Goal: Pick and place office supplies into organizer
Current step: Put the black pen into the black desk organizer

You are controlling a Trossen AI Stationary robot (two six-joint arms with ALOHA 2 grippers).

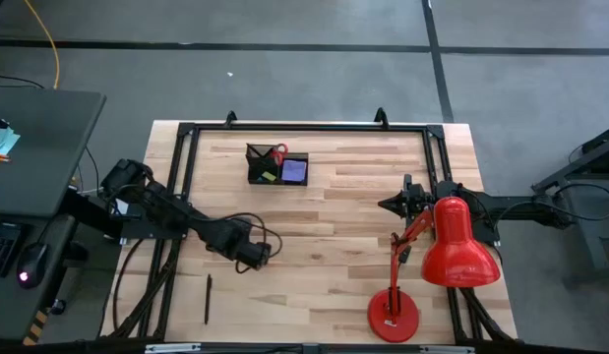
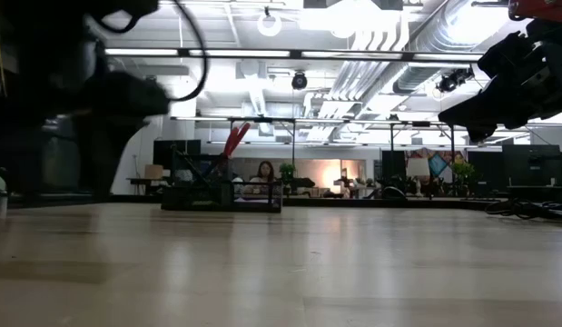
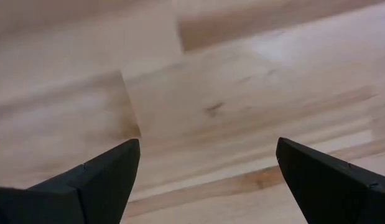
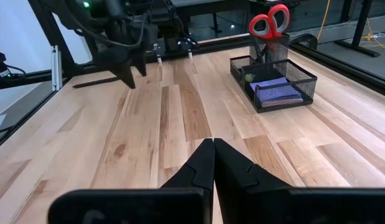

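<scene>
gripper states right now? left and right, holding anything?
Left gripper: open, empty, over bare table.
Right gripper: shut, holding nothing, waiting beside the red lamp.

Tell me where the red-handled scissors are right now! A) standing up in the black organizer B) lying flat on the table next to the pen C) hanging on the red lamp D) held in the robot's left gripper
A: the red-handled scissors stand handles-up in a compartment of the black mesh organizer, while the open left gripper holds nothing.
</scene>
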